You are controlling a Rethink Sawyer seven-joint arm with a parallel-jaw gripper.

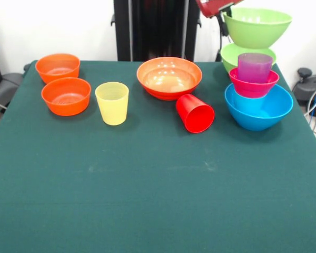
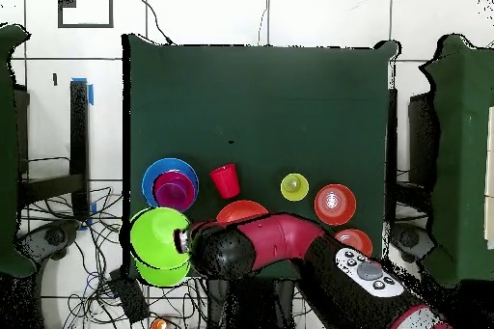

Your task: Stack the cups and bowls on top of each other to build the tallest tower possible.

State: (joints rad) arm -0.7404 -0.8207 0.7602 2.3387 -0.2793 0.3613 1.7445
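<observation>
The gripper (image 2: 179,240) sits at the rim of a lime green bowl (image 1: 257,26) that hangs in the air above the table's far right corner in the front view, and it grips the bowl. Only a red piece of the arm (image 1: 215,6) shows at the top edge there; from overhead the arm (image 2: 280,238) reaches across the wide orange bowl (image 1: 169,77) toward the raised bowl.

Directly beneath it stands the second lime green bowl (image 1: 233,55) on the table, partly hidden. Just in front is the large blue bowl (image 1: 258,108), holding the small magenta bowl (image 1: 253,86), with the purple cup (image 1: 254,66) upright inside that. A light blue shape shows under the magenta bowl, inside the blue one.

The red cup (image 1: 195,113) lies on its side, mouth toward the camera, just in front of the wide orange bowl. The yellow cup (image 1: 112,103) stands upright left of centre. 2 small orange bowls (image 1: 57,67) (image 1: 66,96) sit near the far left edge, one behind the other.

The green table (image 1: 158,200) is bare across its whole near half, all objects crowding the far edge.
</observation>
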